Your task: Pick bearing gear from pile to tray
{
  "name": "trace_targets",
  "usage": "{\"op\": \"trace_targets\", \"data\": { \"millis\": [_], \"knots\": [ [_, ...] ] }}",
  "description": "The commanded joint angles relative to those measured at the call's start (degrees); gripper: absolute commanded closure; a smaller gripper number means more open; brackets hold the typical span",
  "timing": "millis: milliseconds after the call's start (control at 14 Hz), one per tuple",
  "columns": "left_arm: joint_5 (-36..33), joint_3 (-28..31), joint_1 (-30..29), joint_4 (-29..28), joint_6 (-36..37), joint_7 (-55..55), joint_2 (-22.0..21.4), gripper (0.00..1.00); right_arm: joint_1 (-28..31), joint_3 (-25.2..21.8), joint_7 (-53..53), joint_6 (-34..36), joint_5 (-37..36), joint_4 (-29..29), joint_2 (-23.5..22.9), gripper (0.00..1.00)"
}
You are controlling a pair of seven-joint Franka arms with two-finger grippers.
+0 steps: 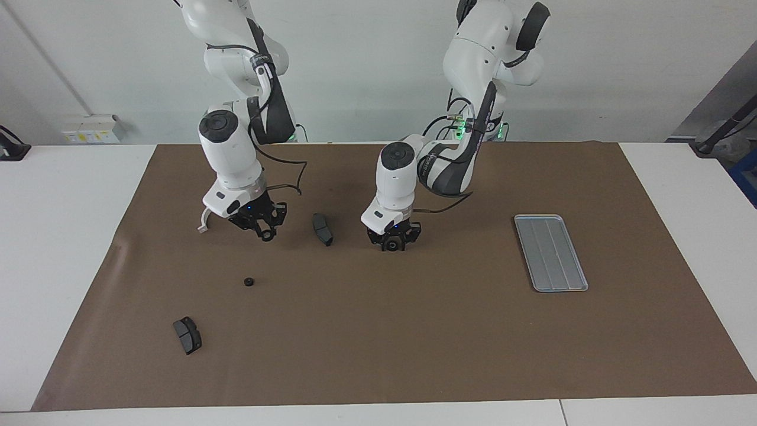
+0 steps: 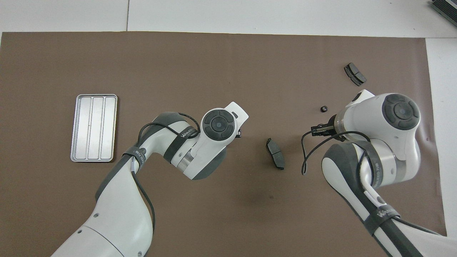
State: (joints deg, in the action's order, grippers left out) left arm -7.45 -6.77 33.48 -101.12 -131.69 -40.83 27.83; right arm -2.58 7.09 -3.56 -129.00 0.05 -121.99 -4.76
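The silver tray (image 1: 550, 252) lies toward the left arm's end of the mat; it also shows in the overhead view (image 2: 93, 127). The pile is scattered toward the right arm's end. It has a black round piece (image 1: 249, 281) (image 2: 324, 108), a dark pad (image 1: 322, 229) (image 2: 275, 153), a second pad (image 1: 187, 335) (image 2: 355, 74) and a white curved bracket (image 1: 203, 222). My left gripper (image 1: 392, 244) is low over the mat beside the first pad, with a small dark round shape at its tip. My right gripper (image 1: 266, 232) hangs over the mat beside the bracket, above the loose round piece.
A brown mat (image 1: 378, 355) covers most of the white table. The right arm's hand (image 2: 392, 117) hides the bracket in the overhead view. The left arm's hand (image 2: 217, 125) hides its own gripper there.
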Motion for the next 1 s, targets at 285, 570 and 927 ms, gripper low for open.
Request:
{"op": "trace_targets", "data": {
  "millis": [285, 570, 927],
  "knots": [
    [-0.8, 0.6, -0.2, 3.0, 4.9, -0.5, 0.5, 0.97, 0.6, 0.5, -0.2, 0.3, 1.1, 0.2, 0.2, 1.0],
    [0.2, 0.5, -5.0, 8.6, 10.4, 0.1, 0.3, 0.97, 0.5, 2.8, -5.0, -0.4, 1.1, 0.3, 0.1, 1.0],
    [3.0, 0.2, -16.1, 8.0, 12.2, 12.9, -3.2, 0.97, -3.8, 8.3, -21.0, -0.7, 1.1, 6.0, -3.5, 1.0]
  ]
}}
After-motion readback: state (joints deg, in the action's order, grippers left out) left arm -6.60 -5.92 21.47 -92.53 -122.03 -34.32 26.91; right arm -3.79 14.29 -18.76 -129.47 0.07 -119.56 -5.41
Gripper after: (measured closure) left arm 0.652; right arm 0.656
